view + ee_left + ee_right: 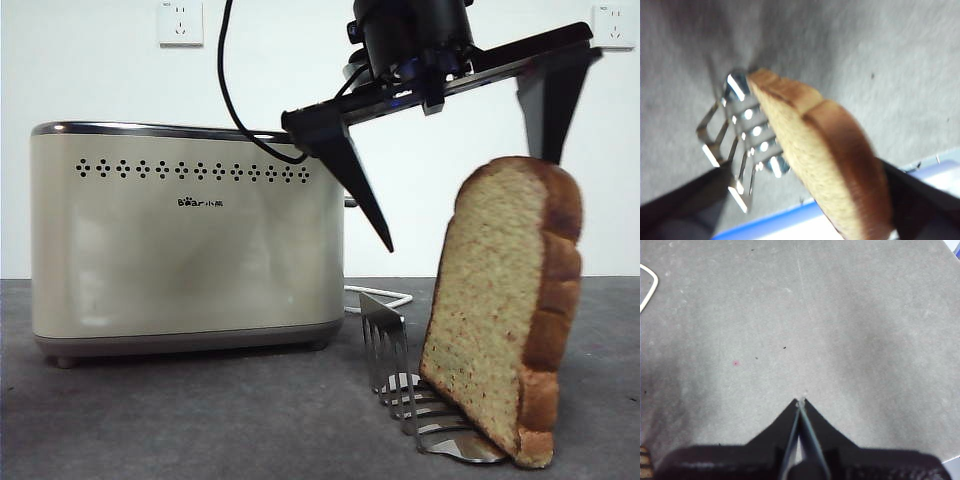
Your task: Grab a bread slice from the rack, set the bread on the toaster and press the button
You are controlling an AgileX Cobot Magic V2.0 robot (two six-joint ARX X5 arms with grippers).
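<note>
- Directly below your left end effector (pixel 465 195), the slice of bread (pixel 505 305) leans in the toast rack (pixel 400 375), its crust side turned away from the toaster (pixel 185 245).
- Your left end effector is spread wide: one jaw hangs between the toaster and the bread, the other sits behind the bread's top crust; neither visibly presses the slice.
- From the left wrist, you see the bread between both jaws, with the rack's shiny wires under it on the grey bench (pixel 200 420).
- The toaster stands off to one side of that end effector, near but apart from the rack.
- Your right end effector (pixel 801 402) is pinched together over bare bench, holding nothing.
</note>
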